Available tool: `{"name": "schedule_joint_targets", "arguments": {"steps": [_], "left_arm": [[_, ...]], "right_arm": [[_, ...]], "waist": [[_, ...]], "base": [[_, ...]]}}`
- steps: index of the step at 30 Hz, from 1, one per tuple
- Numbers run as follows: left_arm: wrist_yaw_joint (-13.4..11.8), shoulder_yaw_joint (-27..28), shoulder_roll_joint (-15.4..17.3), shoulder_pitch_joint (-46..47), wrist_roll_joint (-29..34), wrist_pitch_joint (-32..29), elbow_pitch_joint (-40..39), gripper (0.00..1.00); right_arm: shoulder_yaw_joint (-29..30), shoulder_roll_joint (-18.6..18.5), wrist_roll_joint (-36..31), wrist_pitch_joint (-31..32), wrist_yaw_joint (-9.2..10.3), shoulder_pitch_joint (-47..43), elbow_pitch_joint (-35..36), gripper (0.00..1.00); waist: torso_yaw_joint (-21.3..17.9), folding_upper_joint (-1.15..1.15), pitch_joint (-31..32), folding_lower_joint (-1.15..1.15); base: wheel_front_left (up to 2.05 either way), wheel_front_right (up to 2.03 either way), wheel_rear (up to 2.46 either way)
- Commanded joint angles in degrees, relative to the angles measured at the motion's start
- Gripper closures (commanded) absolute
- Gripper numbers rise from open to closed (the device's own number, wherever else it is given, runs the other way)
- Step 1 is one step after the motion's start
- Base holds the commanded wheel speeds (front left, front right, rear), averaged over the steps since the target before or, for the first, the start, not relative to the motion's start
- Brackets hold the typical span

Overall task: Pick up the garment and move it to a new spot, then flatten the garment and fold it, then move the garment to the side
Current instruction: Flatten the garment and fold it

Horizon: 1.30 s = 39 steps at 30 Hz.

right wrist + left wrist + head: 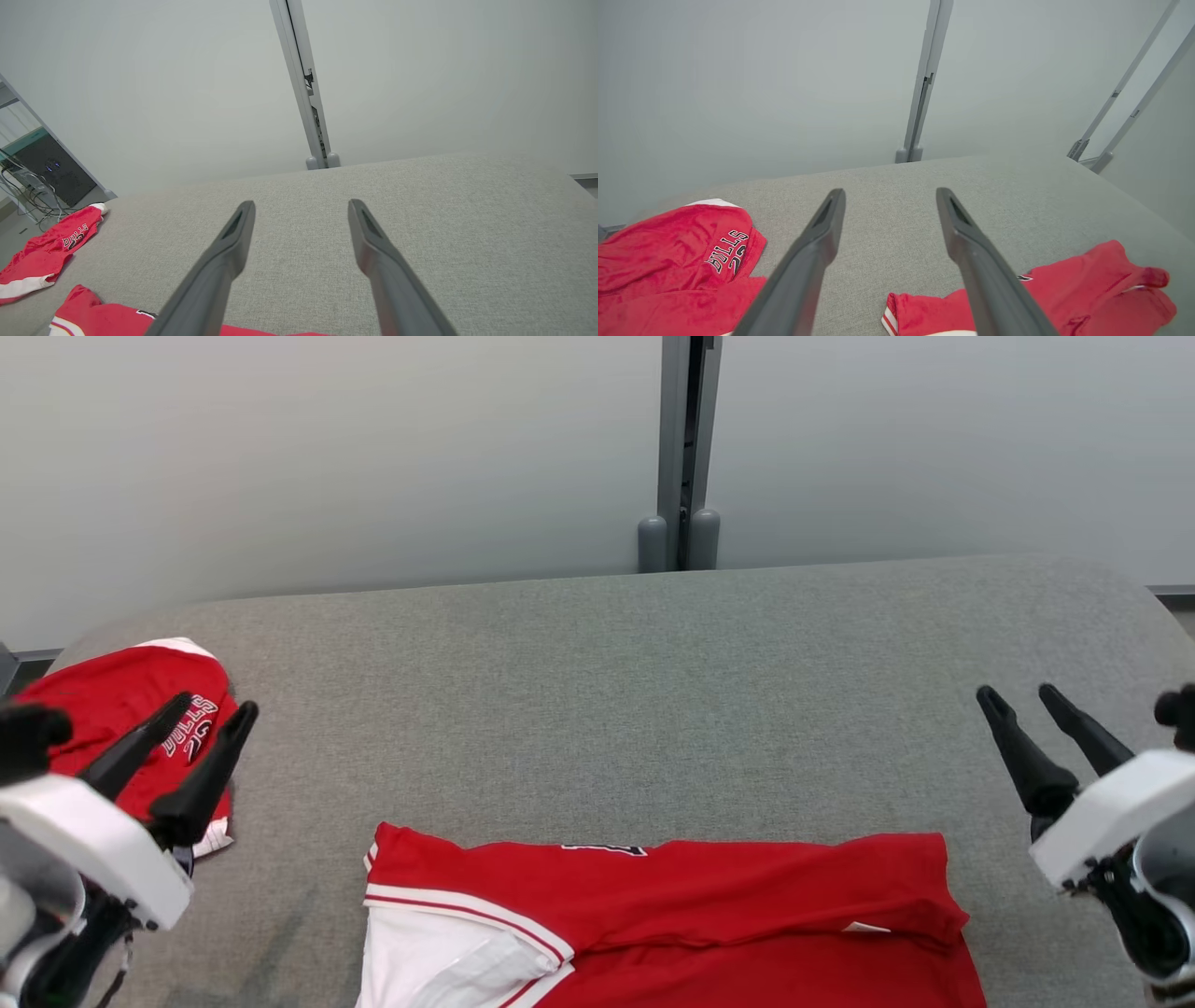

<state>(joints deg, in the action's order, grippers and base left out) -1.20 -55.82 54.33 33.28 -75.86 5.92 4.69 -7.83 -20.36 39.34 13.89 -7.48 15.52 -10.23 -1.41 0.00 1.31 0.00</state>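
A grey fabric-covered surface runs back to a pale wall with one grey post. The left gripper and the right gripper are above it, each with its fingers spread and nothing between them. Between the two grippers, nearer the robot than their fingertips, lies the garment. It is red with a white panel and striped trim, and its top edge is folded over. Just outside the left gripper's fingers lies a second red garment, rumpled and lettered BULLS. That makes two garments and two grippers.
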Motion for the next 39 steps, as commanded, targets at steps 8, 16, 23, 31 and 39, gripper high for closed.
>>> {"name": "schedule_joint_targets", "arguments": {"steps": [8,16,23,31,39], "left_arm": [[-10.49,14.34,-4.8,-14.42,5.41,9.28,-5.05,0.0],[-10.44,35.96,-18.34,-31.99,21.41,9.18,-6.63,0.0],[-6.42,44.17,-28.7,-37.63,33.2,9.19,-6.63,0.0],[1.22,45.41,-36.18,-38.05,40.8,9.19,-4.13,0.0],[5.23,47.1,-40.07,-37.03,44.26,9.19,-0.7,0.0]], "right_arm": [[5.35,7.15,-5.69,-8.7,-0.03,-11.16,4.3,0.0],[5.75,10.62,-8.62,-13.29,-0.02,-14.97,3.87,0.0],[6.26,12.21,-11.58,-13.87,-0.02,-15.6,-1.17,0.0],[6.59,13.08,-10.76,-12.95,-0.02,-12.7,-10.15,0.0],[7.45,13.62,-9.47,-10.78,-0.02,-11.09,-17.29,0.0]], "waist": [[1.53,0.0,-0.4,0.0],[1.16,0.0,-1.85,0.0],[0.8,0.0,-3.43,0.0],[1.06,0.0,-4.91,0.0],[2.07,0.0,-5.74,0.0]], "base": [[0.0,0.0,0.0],[0.0,0.0,0.0],[0.0,0.0,0.0],[0.0,0.0,0.0],[0.0,0.0,0.0]]}}
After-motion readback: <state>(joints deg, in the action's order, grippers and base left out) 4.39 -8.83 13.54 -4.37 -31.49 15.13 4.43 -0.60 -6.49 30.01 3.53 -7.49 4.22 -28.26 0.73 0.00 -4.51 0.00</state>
